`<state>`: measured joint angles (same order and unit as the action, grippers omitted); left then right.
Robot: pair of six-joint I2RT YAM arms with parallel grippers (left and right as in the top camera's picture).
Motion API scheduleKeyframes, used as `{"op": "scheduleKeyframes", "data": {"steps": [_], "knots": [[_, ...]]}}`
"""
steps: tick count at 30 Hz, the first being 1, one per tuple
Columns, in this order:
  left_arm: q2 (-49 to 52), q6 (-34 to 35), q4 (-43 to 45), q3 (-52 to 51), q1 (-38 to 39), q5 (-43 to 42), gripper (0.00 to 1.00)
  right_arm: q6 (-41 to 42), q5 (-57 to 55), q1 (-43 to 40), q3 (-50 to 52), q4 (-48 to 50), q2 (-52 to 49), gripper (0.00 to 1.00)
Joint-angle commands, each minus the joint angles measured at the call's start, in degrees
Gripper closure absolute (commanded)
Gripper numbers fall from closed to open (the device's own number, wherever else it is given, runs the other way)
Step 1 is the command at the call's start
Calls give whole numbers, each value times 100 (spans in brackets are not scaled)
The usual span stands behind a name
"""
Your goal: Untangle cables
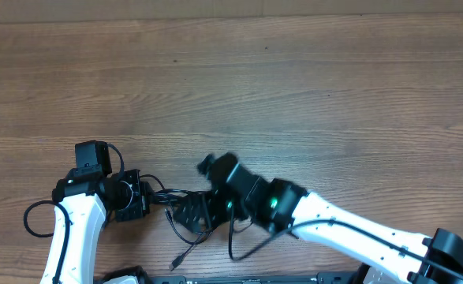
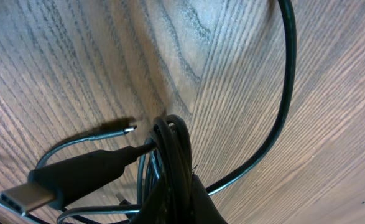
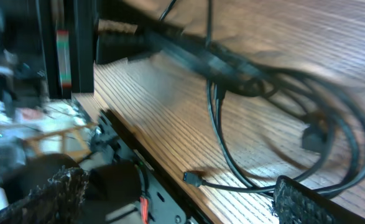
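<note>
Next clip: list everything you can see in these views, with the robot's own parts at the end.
table: one, brown wood, fills the overhead view
cables: black, tangled, count unclear, near edge between the grippers
plugs: several, dark grey, on cable ends beside the tangle
left arm: one, white, lower left
right arm: one, white, lower right
left gripper: one, black, shut on the cables
right gripper: one, black, open at the tangle

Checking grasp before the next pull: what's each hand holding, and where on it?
Left hand is shut on the cables, pinching a bunched stretch of cord. Right hand is open at the tangle, holding nothing.
</note>
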<state>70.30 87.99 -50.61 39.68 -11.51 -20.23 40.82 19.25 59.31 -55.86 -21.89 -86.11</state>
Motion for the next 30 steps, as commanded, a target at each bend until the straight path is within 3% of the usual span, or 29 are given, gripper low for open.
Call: {"op": "scheduleKeyframes", "data": {"steps": [1,6,15,17,21,24,30], "knots": [[-28,142,-20,61,-11,48,96,-214,-955,380,42,28,-28,3],[-28,140,-131,61,-11,-337,96,-295,-1867,555,42,55,-254,1],[-28,90,-208,61,-11,-485,96,-643,-1615,557,42,765,-1165,6],[-28,90,-205,61,-11,-483,96,-640,-1274,557,42,949,-1322,9],[-28,92,-205,61,-11,-485,96,-584,-1062,590,42,1023,-1589,32],[-28,92,-205,61,-11,-485,96,-466,-1058,599,42,1034,-1818,32],[-28,92,-205,61,-11,-485,96,-341,-1062,599,42,1019,-1882,41]]}}
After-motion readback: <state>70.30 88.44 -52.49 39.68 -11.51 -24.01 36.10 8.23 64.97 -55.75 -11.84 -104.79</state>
